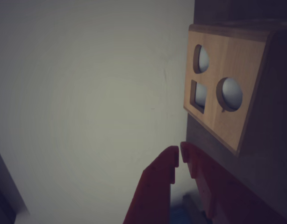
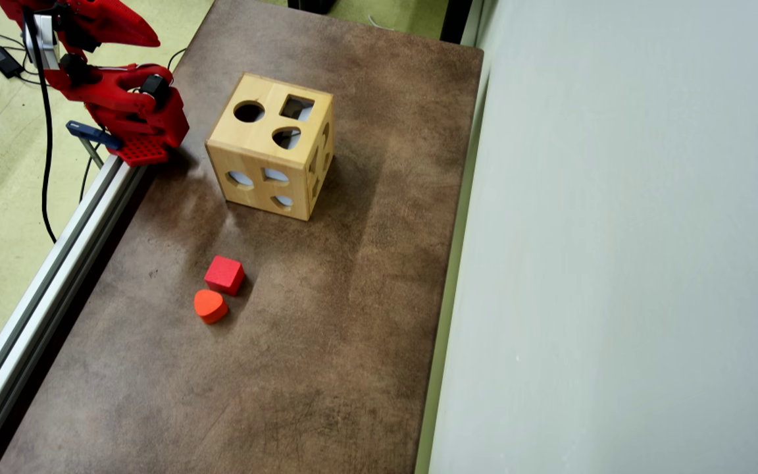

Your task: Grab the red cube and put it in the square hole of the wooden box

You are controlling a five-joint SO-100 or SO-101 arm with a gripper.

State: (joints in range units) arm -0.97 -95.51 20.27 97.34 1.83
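In the overhead view the red cube [image 2: 224, 274] lies on the brown tabletop, well in front of the wooden box [image 2: 257, 141]. The square hole [image 2: 297, 107] is in the box's top face, beside a round and a heart-shaped cutout. My red gripper [image 2: 152, 41] is held up at the far left corner, away from both cube and box. In the wrist view the gripper [image 1: 180, 155] is shut with nothing between its red fingers. The wooden box [image 1: 246, 70] shows on the right there, with a square-sided cutout [image 1: 199, 95]. The cube is out of the wrist view.
An orange heart-shaped block [image 2: 210, 306] lies touching the cube's near side. A metal rail [image 2: 50, 270] runs along the table's left edge, with cables on the floor beyond. A grey wall [image 2: 616, 263] borders the table on the right.
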